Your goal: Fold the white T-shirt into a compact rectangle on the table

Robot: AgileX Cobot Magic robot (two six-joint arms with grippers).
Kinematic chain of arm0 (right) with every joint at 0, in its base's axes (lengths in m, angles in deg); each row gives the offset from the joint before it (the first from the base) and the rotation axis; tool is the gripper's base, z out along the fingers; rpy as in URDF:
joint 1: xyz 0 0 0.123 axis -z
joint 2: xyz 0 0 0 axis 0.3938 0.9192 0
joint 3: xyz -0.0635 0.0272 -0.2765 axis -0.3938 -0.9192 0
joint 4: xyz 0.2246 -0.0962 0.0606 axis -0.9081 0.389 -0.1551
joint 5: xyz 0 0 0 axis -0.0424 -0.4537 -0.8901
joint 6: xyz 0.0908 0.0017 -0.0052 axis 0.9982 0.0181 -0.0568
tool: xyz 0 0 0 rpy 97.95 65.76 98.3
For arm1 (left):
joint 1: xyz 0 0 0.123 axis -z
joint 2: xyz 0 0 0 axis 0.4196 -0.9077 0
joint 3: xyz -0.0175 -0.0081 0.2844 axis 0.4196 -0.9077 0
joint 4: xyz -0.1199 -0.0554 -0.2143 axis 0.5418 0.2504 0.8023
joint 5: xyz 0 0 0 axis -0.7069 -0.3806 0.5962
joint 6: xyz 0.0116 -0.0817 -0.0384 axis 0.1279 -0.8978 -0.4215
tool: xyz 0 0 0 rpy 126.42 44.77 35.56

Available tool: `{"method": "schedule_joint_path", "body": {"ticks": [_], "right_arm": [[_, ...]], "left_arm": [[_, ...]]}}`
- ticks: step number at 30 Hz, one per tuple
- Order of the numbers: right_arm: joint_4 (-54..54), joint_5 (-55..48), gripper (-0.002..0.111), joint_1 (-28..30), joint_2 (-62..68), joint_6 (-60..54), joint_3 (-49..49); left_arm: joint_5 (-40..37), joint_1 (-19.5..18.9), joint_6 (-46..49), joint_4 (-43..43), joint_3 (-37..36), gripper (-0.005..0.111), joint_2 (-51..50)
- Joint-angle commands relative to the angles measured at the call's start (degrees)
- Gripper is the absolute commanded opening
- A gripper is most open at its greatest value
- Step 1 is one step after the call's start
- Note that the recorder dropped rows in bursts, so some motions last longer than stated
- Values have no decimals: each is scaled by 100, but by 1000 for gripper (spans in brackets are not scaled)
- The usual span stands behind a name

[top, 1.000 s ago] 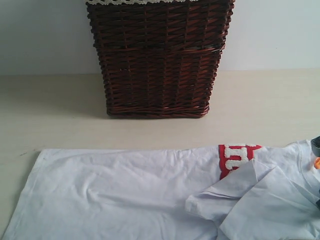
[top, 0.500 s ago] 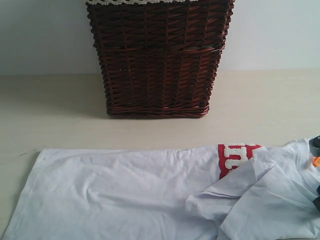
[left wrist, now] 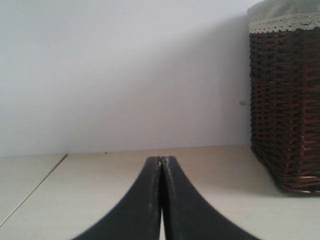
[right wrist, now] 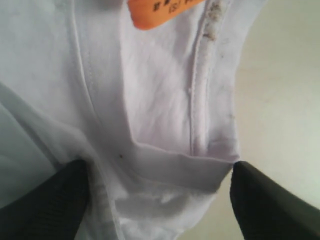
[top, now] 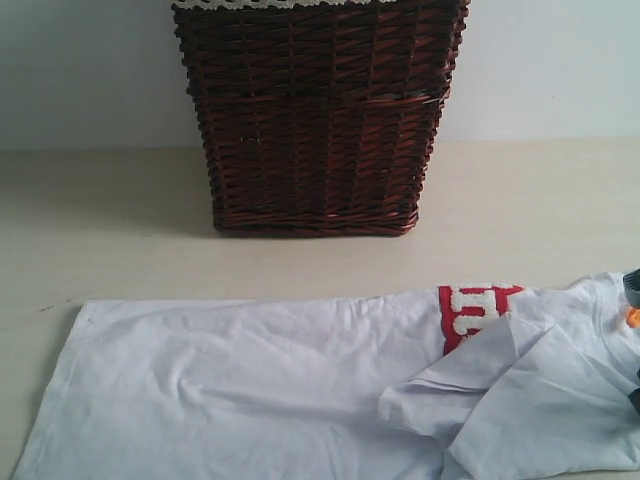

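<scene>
The white T-shirt (top: 250, 380) lies flat along the front of the table (top: 520, 200), its red band (top: 475, 312) partly covered by a folded-over sleeve (top: 500, 375). At the exterior view's right edge my right gripper (top: 635, 342) sits at the neck, beside the orange tag (top: 634, 319). In the right wrist view the gripper (right wrist: 157, 170) is open, its black fingers (right wrist: 265, 200) standing on either side of the folded collar (right wrist: 175, 165) below the tag (right wrist: 160, 12). My left gripper (left wrist: 161, 159) is shut and empty, well above bare table, away from the shirt.
A tall dark brown wicker basket (top: 315, 120) with a lace-trimmed liner stands at the back middle of the table against the white wall; the left wrist view shows the basket (left wrist: 287, 100) off to one side. The shirt runs past the view's front edge.
The shirt has slid a little to the right and toward the back; its left edge and the red band both shifted. The right gripper stays at the collar, jaws as wide as before.
</scene>
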Motion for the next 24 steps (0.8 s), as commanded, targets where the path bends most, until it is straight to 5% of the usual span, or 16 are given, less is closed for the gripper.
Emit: {"method": "schedule_joint_path", "body": {"ticks": [1, 11, 24], "right_arm": [[1128, 67, 75, 22, -39, 1146, -32], [1702, 240, 75, 22, 290, 2454, -32], [1693, 198, 67, 22, 653, 2277, -32]], "left_arm": [[0, -11, -32, 41, -2, 0, 33], [0, -11, -32, 41, -2, 0, 33], [0, -11, -32, 41, -2, 0, 33]]}}
